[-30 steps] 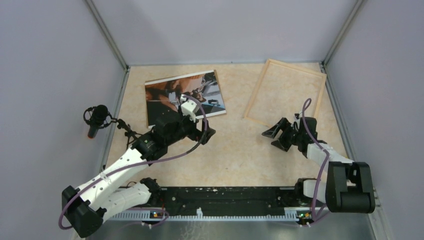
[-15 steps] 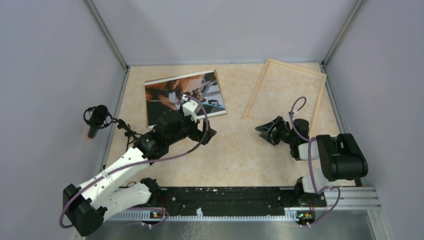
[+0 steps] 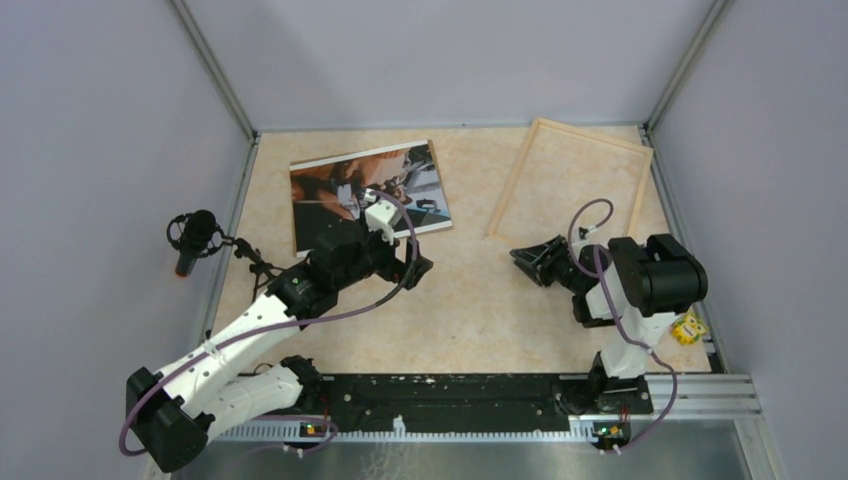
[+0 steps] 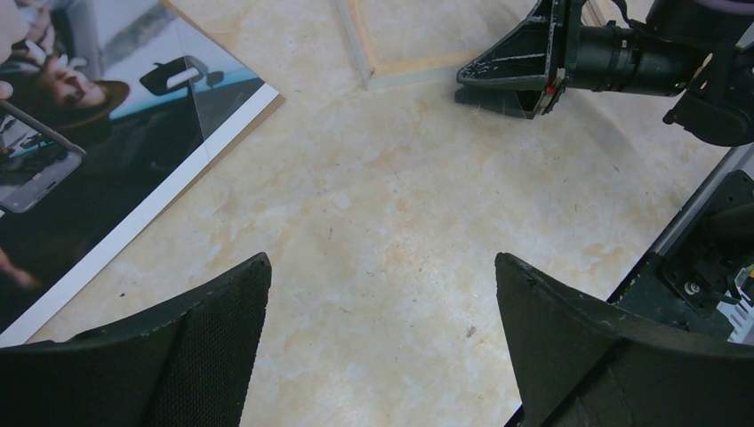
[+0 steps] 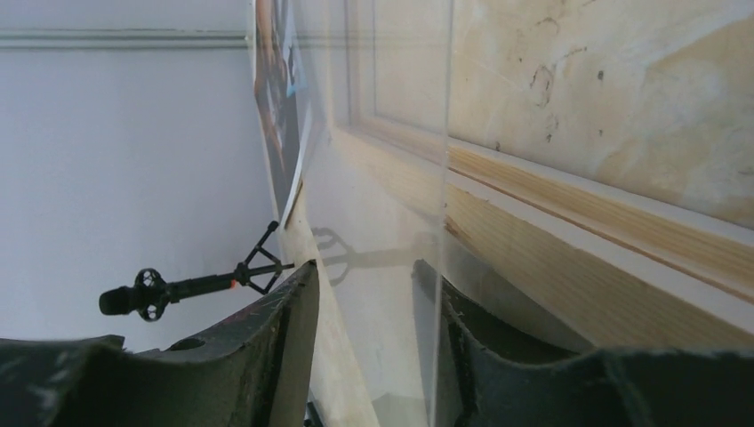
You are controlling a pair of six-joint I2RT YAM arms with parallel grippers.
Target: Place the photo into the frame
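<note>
Progress: none yet | photo (image 3: 365, 195) face-up, well apart from frame (image 3: 513, 182) | left gripper (image 4: 382, 262) fingers spread wide | right gripper (image 3: 527, 258) part-closed near frame corner, grip unclear

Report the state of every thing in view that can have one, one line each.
large dark print photo with white border: flat on the table, picture side up, outside the frame.
pale wooden rectangular frame: lying flat, no photo in it.
left gripper: wide open, empty, over bare table beside the photo.
right gripper: turned sideways, part open, gripping nothing, low at the frame's near corner.
</note>
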